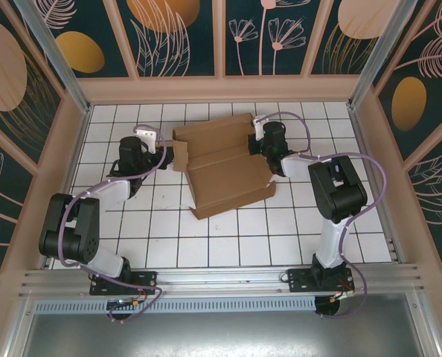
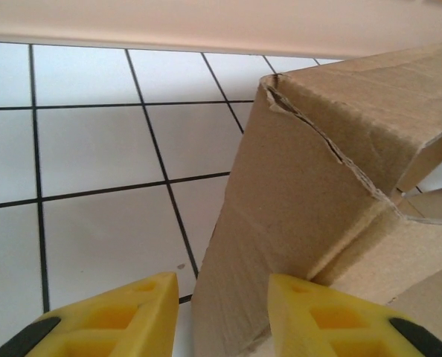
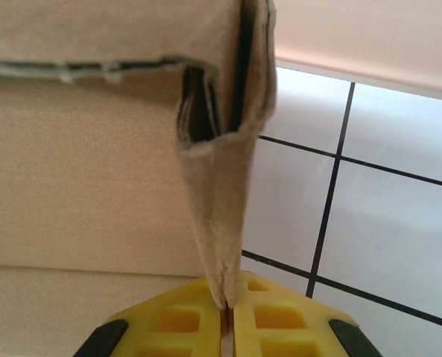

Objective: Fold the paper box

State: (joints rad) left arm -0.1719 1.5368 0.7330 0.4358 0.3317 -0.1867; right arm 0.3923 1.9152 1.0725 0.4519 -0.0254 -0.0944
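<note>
Set between the two arms in the top view: the paper box (image 1: 225, 167), on the white tiled table (image 1: 318, 223).

Right gripper (image 3: 228, 312): nearly closed, only a thin gap left between the jaws, pinching the lower tip of a folded-over flap of the paper box (image 3: 94, 186). Directly above that grip, flap standing upright and widening upward into a doubled layer with a dark hollow inside. To the left of the grip, a broad flat panel, touching the flap along its side. From above, right gripper (image 1: 256, 146) at the far right corner of the box, just beside the raised flap.

Left gripper (image 2: 222, 312): jaws partly open, clamped on nothing. Between them, the lower edge of a standing wall of the paper box (image 2: 318, 186); right jaw up against the cardboard, left jaw just clear of it, a sliver of tile showing in the gap. From above, left gripper (image 1: 170, 156) at the left edge of the box.

Plain brown corrugated cardboard, partly folded. Near panel flat on the tiles and skewed to the grid, far panel lifted along a crease. Top corner ahead of the left gripper creased and split, with a ragged dark tear running down the fold. Cut edges rough, fluting exposed at the flap in the right wrist view.
</note>
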